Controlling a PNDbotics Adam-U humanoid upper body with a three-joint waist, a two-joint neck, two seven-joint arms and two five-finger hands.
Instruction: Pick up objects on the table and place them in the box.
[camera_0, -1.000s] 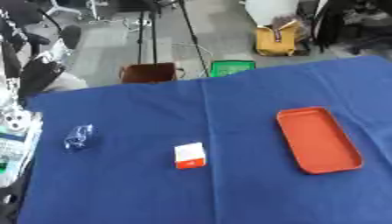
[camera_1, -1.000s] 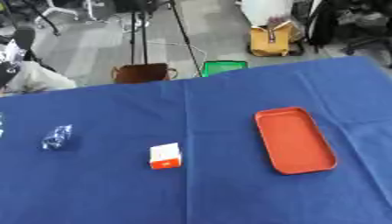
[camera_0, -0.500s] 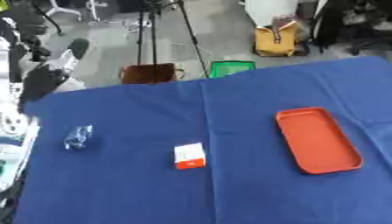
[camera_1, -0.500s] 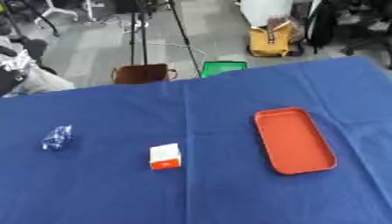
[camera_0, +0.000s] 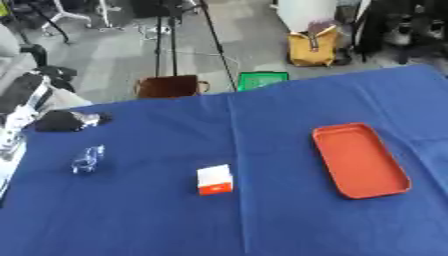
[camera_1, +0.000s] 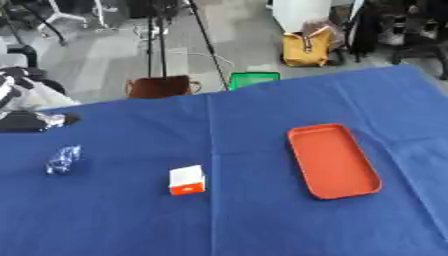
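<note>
A flat orange tray (camera_0: 360, 160) lies on the blue tablecloth (camera_0: 262, 225) at the right. Near the middle sits a small white box with an orange end (camera_0: 214, 180). A clear crumpled plastic thing (camera_0: 87, 159) lies at the left. My left hand (camera_0: 59, 121) shows as a dark shape with a silvery tip at the table's far left edge. It is behind the plastic thing and apart from it, with nothing seen in it. Its arm (camera_0: 24, 97) comes in from the left. My right hand shows in neither view.
Beyond the table's far edge, on the floor, stand a brown container (camera_0: 169, 86), a green crate (camera_0: 262, 80), a yellow bag (camera_0: 313, 47) and tripod legs (camera_0: 166, 30). A pale object (camera_0: 7, 145) sits at the left edge.
My left arm has moved down, so its hand is now over the table's far left edge. The objects on the cloth have not moved.
</note>
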